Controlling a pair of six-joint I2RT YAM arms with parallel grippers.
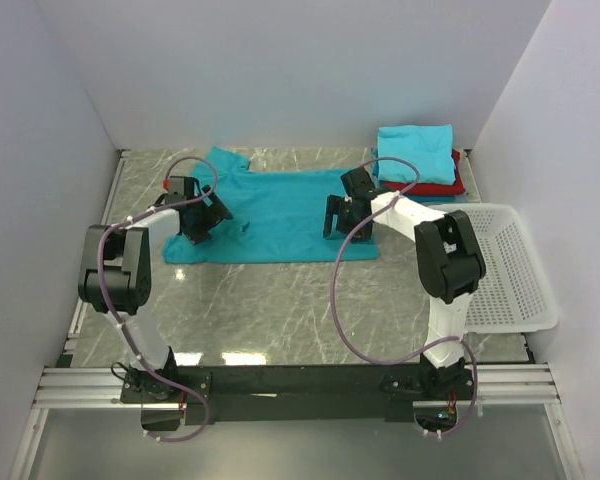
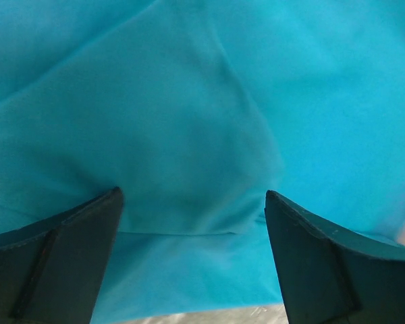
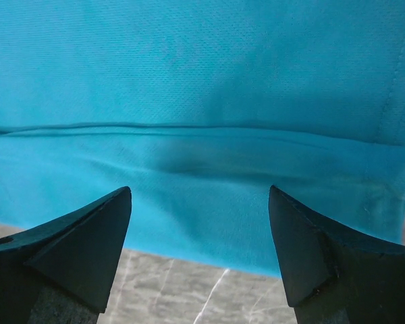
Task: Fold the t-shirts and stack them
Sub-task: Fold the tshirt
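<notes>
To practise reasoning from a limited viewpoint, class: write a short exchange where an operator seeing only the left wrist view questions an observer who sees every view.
Operator: My left end effector hangs open over teal cloth. How does it lie?
Observer: The teal t-shirt lies partly folded on the table, an arm at each end.
Operator: And the other arm?
Observer: The right end effector is open above the shirt's right edge, holding nothing.
Operator: Anything stacked?
Observer: A folded teal shirt tops a red one, far right, beyond the white basket.
</notes>
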